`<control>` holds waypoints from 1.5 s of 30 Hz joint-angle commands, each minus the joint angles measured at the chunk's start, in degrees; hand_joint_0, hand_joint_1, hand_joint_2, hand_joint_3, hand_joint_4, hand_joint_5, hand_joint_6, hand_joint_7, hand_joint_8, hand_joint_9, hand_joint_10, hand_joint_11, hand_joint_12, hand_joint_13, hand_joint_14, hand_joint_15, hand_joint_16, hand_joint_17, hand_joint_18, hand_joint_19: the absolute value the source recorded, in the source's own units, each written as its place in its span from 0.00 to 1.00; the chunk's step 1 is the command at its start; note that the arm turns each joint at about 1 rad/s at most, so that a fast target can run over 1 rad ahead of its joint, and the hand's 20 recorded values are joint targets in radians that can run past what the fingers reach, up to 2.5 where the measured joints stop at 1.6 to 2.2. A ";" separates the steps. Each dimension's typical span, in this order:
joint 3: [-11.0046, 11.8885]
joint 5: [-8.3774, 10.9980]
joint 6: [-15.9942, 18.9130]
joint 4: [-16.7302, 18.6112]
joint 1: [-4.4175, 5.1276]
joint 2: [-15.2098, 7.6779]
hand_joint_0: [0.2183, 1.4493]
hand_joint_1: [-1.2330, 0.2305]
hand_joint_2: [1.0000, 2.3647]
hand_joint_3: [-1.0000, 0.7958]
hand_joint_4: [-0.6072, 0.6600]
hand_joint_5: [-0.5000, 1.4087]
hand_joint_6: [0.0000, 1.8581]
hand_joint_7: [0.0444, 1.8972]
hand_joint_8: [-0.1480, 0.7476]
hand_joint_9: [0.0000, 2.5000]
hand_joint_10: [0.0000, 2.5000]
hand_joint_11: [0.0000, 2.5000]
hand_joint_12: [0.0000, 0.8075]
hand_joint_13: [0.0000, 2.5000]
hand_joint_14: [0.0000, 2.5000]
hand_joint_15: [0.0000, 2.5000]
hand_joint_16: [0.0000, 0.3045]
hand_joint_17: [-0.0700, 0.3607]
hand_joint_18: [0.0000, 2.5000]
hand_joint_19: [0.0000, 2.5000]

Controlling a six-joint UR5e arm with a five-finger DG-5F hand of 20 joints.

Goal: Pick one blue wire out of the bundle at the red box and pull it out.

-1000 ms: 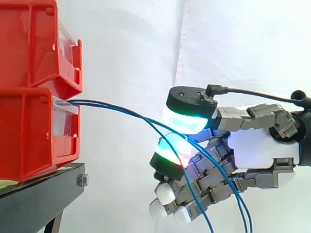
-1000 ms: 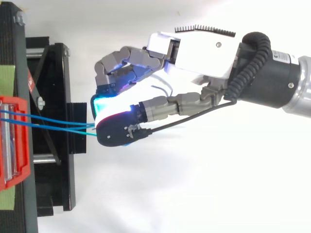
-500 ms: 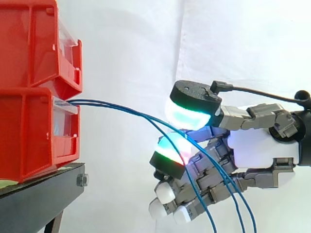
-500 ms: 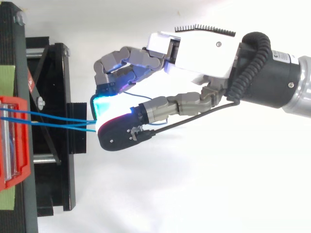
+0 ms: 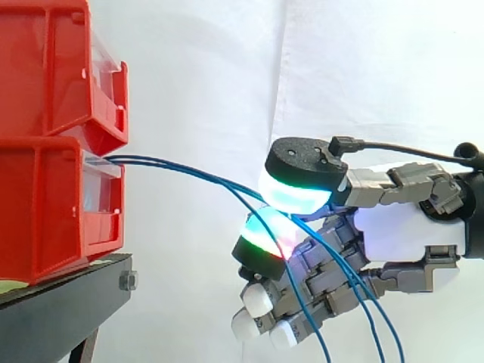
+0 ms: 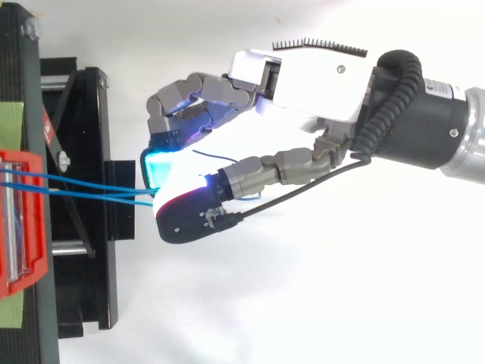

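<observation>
As blue wires (image 5: 181, 169) sag from the red box (image 5: 53, 204), robot hand (image 5: 408, 231) pinches them — midspan.

The hand (image 5: 408, 231) is held out roughly level from the right edge of the side view, with its fingers pointed left. The thumb (image 5: 302, 170) is laid across the top, its pad glowing green and cyan. One finger pad (image 5: 265, 240), lit green and red, is raised against the thumb from below, and the blue wires (image 5: 227, 184) are pinched between the two. The other fingers (image 5: 318, 291) are curled downward, with their white tips (image 5: 257, 302) lowest. In the top view the black wrist (image 6: 424, 125) and the silver arm (image 6: 476, 140) are seen coming in from the right edge.
</observation>
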 commanded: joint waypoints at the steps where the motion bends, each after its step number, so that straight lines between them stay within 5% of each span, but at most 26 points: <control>1: 0.00 0.05 0.00 0.00 0.00 0.00 0.29 0.34 0.01 0.44 0.67 0.18 0.41 0.58 0.48 0.34 0.01 0.26 0.47 0.21 0.00 0.10 0.20 0.48 0.16 0.18; 10: 0.00 0.05 0.00 0.00 0.00 0.00 0.32 0.31 0.01 0.47 0.67 0.18 0.41 0.59 0.48 0.34 0.01 0.25 0.47 0.22 0.00 0.10 0.19 0.47 0.17 0.17; 14: 0.18 -0.04 0.00 0.00 0.00 0.00 0.33 0.29 0.01 0.44 0.76 0.19 0.39 0.59 0.47 0.35 0.01 0.25 0.47 0.22 0.00 0.10 0.19 0.47 0.17 0.17; 16: 0.35 -0.04 0.09 -0.09 0.00 0.00 0.32 0.29 0.01 0.44 0.80 0.21 0.31 0.75 0.46 0.35 0.01 0.22 0.46 0.22 0.00 0.10 0.19 0.47 0.18 0.17; 18: 0.44 -0.04 0.26 -0.09 0.00 0.00 0.31 0.31 0.01 0.44 0.80 0.23 0.27 0.80 0.46 0.36 0.01 0.21 0.46 0.22 0.00 0.10 0.19 0.47 0.17 0.17; 26: 0.44 -0.13 0.97 -0.09 0.00 0.00 0.34 0.33 0.02 0.46 0.76 0.23 0.27 0.78 0.46 0.37 0.01 0.23 0.46 0.22 0.00 0.10 0.19 0.47 0.18 0.16; 32: 0.44 -0.13 1.23 -0.09 0.00 0.00 0.35 0.27 0.02 0.50 0.82 0.21 0.32 0.72 0.47 0.37 0.01 0.26 0.46 0.22 0.00 0.09 0.19 0.47 0.18 0.15; 34: 0.44 -0.13 1.23 -0.09 0.00 0.00 0.34 0.27 0.02 0.49 0.86 0.23 0.27 0.79 0.46 0.38 0.01 0.21 0.45 0.22 0.00 0.09 0.19 0.47 0.18 0.15; 40: 0.44 -0.13 1.23 0.00 0.00 0.00 0.34 0.36 0.01 0.49 0.87 0.24 0.27 0.61 0.42 0.40 0.00 0.12 0.44 0.23 0.00 0.07 0.20 0.47 0.18 0.16; 45: 0.44 -0.13 1.23 -0.09 0.00 0.00 0.35 0.38 0.01 0.50 0.81 0.24 0.27 0.68 0.44 0.40 0.01 0.16 0.45 0.23 0.00 0.08 0.20 0.48 0.18 0.16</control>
